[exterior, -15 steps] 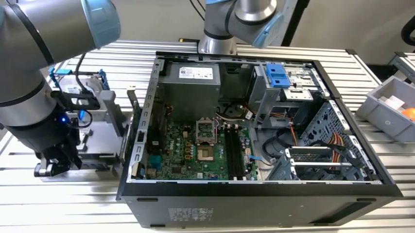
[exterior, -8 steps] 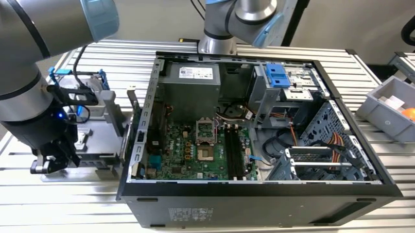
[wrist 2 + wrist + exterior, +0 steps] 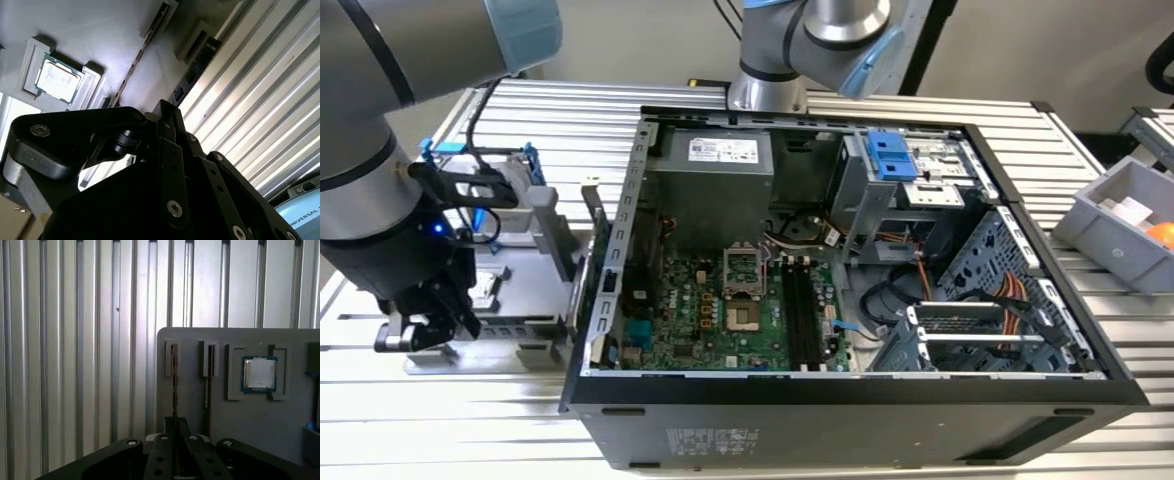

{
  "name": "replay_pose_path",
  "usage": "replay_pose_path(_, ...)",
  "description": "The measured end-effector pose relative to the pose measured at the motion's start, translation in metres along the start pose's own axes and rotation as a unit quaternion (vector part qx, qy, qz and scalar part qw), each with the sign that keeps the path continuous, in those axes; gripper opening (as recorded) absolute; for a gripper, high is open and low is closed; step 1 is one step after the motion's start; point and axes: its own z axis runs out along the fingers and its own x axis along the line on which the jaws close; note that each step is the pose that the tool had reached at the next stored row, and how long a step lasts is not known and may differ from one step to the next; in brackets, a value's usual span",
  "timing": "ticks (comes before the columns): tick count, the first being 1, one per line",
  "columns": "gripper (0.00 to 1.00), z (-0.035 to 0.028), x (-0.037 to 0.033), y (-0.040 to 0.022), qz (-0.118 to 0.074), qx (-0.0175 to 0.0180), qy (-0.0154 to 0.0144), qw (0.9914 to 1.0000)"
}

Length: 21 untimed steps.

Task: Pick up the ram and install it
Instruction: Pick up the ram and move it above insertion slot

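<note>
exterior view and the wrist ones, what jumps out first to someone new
The open computer case sits mid-frame in the exterior view, its green motherboard bare. At that view's left the gripper hangs low over a grey holder. In the first wrist view the ram is held on edge in the closed gripper, just above its holder slot, a second stick and a square processor chip beside it.

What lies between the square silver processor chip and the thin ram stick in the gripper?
In the first wrist view, a second thin dark stick in its own slot stands between the ram and the chip.
</note>
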Motion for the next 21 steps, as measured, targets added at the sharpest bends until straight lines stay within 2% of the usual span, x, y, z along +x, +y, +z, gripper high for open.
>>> replay_pose_path(21,0.0,-0.0255,0.0002,0.0002,0.0,0.0,0.0,1.0)
